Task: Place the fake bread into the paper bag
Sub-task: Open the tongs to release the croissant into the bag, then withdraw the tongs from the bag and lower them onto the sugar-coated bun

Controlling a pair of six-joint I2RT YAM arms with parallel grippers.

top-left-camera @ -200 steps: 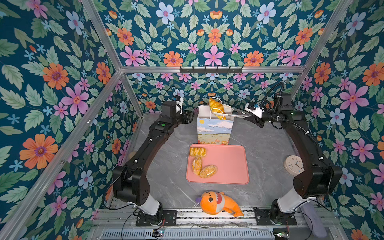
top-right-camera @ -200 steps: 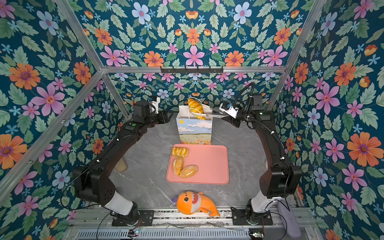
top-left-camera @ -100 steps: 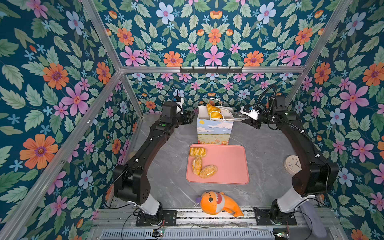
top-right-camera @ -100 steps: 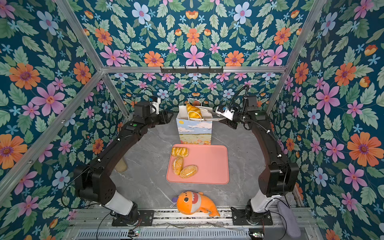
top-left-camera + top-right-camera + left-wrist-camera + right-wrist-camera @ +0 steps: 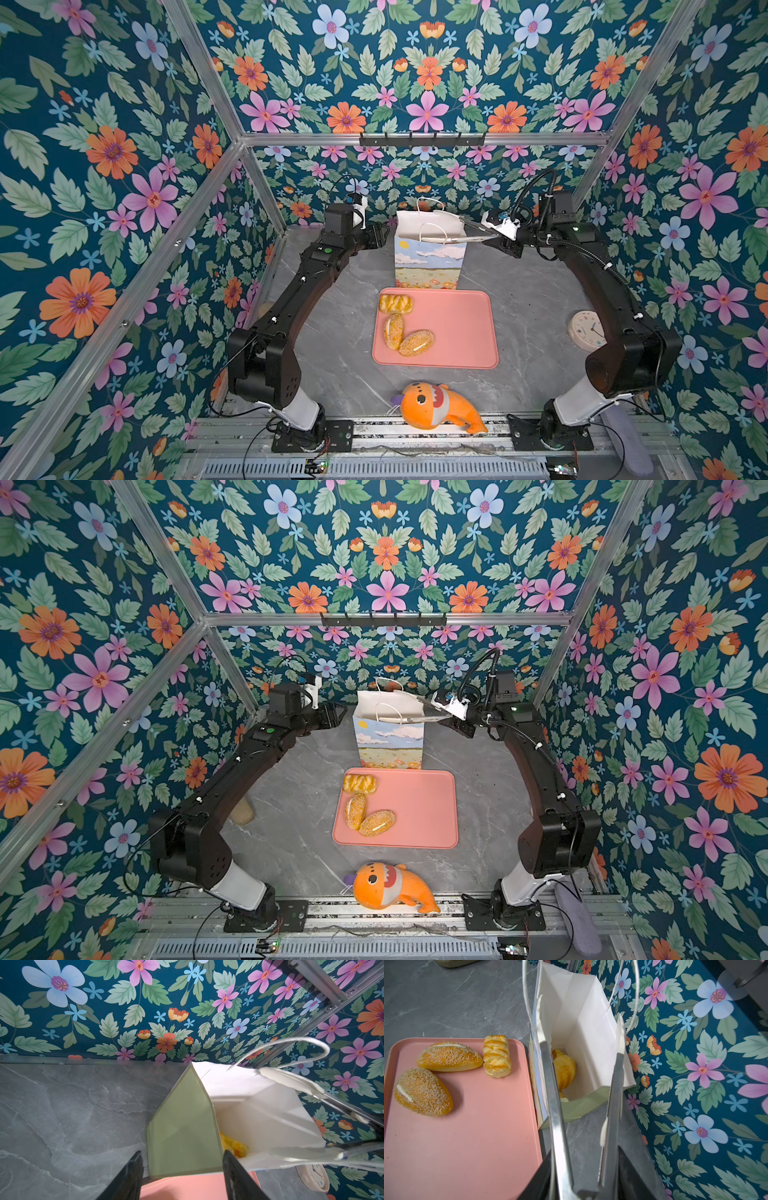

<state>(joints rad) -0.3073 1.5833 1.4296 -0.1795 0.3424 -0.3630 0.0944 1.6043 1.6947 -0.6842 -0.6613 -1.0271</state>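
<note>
On the grey table, right gripper is gripping tongs spread empty over the paper bag, fake bread lying inside, left gripper waiting open beside it; drop step looks done, next likely needs swinging back to the three pieces on the tray.

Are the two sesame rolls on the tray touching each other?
Touching. In the right wrist view the bag-side sesame roll butts against the outer sesame roll on the pink tray; no gap shows.

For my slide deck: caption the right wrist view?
Tongs spread over the paper bag, pastry inside; bun and two rolls on the tray.
</note>
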